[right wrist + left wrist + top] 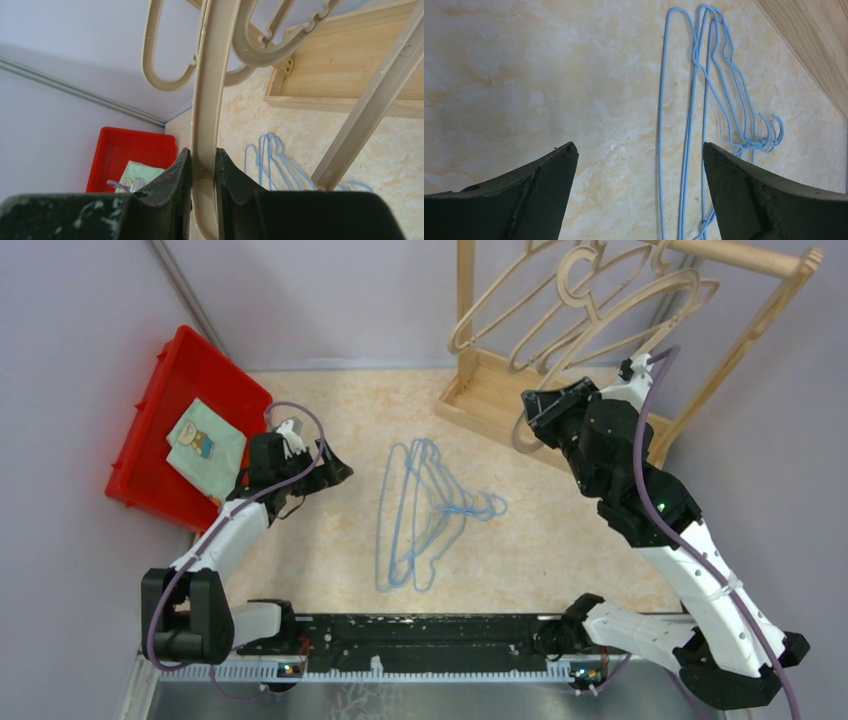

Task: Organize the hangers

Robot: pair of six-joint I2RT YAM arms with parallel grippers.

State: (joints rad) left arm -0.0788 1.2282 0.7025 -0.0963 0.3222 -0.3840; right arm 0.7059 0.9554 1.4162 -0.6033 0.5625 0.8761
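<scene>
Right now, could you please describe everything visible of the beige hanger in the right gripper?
The beige hanger is thick, smooth and plastic-looking. The right gripper is shut on one curved arm, near its rounded end, beside similar hangers by the wooden rack. Its hook cannot be made out.

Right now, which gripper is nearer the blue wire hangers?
Left. Left gripper hovers open beside the blue wire hangers; right gripper is away at the rack, clamping a beige hanger.
</scene>
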